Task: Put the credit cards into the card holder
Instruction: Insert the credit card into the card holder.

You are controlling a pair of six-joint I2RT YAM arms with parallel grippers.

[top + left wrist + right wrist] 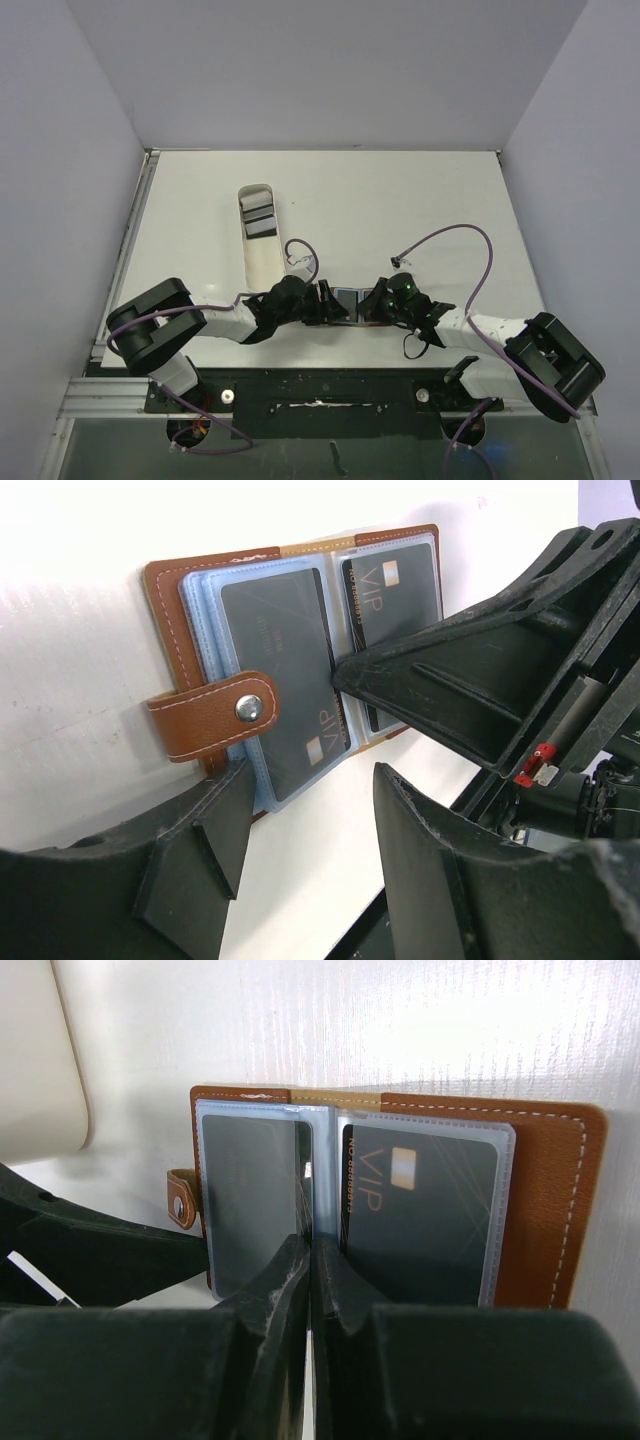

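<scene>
Seemingly pins card holder point(545, 1210) open at its fold with right gripper point(311, 1245), jaws together; poises left gripper point(310, 780), jaws apart, by the closure tab point(215, 715).

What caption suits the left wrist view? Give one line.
Open card holder with two credit cards sleeved, shut right gripper at its fold, left gripper open.

Your card holder point(165, 600) is stitched brown leather with glossy clear plastic sleeves point(203, 620) and a shiny metal snap point(248, 709); the tabletop point(80, 740) looks matt white.
</scene>
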